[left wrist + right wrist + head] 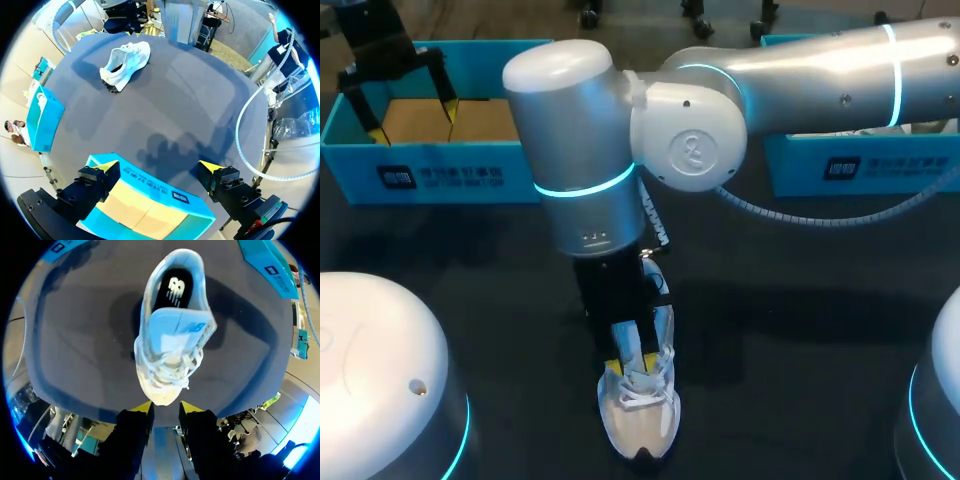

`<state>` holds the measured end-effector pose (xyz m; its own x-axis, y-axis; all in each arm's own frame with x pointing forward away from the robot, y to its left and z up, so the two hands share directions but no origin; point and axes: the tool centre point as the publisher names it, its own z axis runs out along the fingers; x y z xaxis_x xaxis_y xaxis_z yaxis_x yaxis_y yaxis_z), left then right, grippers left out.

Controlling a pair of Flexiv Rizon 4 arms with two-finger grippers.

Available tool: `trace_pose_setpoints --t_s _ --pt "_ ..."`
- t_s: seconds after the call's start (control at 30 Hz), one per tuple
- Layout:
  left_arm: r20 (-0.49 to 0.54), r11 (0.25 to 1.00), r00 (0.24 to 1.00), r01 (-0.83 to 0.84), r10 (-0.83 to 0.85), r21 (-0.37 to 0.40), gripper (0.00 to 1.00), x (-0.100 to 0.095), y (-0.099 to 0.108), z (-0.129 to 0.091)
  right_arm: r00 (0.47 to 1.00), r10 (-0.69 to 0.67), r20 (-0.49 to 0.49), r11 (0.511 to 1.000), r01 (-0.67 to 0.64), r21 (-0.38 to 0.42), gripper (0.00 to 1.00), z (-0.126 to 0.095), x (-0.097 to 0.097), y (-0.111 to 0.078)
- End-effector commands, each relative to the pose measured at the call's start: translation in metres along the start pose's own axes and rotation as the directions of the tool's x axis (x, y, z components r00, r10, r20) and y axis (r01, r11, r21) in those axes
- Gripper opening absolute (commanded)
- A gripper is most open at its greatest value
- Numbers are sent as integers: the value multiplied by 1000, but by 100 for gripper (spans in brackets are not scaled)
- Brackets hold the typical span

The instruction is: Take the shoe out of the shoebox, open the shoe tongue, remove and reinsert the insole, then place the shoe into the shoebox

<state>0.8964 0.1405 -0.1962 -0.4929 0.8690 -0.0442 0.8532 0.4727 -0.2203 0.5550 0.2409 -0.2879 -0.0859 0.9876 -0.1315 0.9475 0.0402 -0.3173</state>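
The right pincer (167, 408) hangs with its tips a narrow gap apart and nothing between them. Just under and ahead of it the shoe (172, 330) stands upright on the table (800, 330), toe nearest the tips. The shoe looks light, with a soft, yielding upper, so the stiffer tongue (175, 327) seems the best hold. The loose laces (167, 365) could snag a finger. Beyond the tongue lies the dark insole (172, 287), thin and probably floppy. Well apart, the left pincer (160, 167) is spread wide over the shoebox (150, 187). A second box (860, 165) sits well off to the side and blocks nothing.
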Motion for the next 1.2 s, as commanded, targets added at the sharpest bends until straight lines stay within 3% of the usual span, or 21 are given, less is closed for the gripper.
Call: trace_pose_setpoints --t_s 0.03,0.57,0.93,1.2 --pt "-3 1000 1000 -1 1 1 100 0 1 0 997 76 -29 995 -77 -56 33 5 -12 10" --pt "-3 1000 1000 -1 1 1 100 0 1 0 995 0 -96 996 -9 -93 32 32 -29 81" --pt "-3 1000 1000 -1 1 1 100 0 1 0 998 55 2 994 -55 -91 30 2 -13 67" --pt "-3 1000 1000 -1 1 1 100 0 1 0 999 -34 -24 991 30 -132 33 20 -14 103"
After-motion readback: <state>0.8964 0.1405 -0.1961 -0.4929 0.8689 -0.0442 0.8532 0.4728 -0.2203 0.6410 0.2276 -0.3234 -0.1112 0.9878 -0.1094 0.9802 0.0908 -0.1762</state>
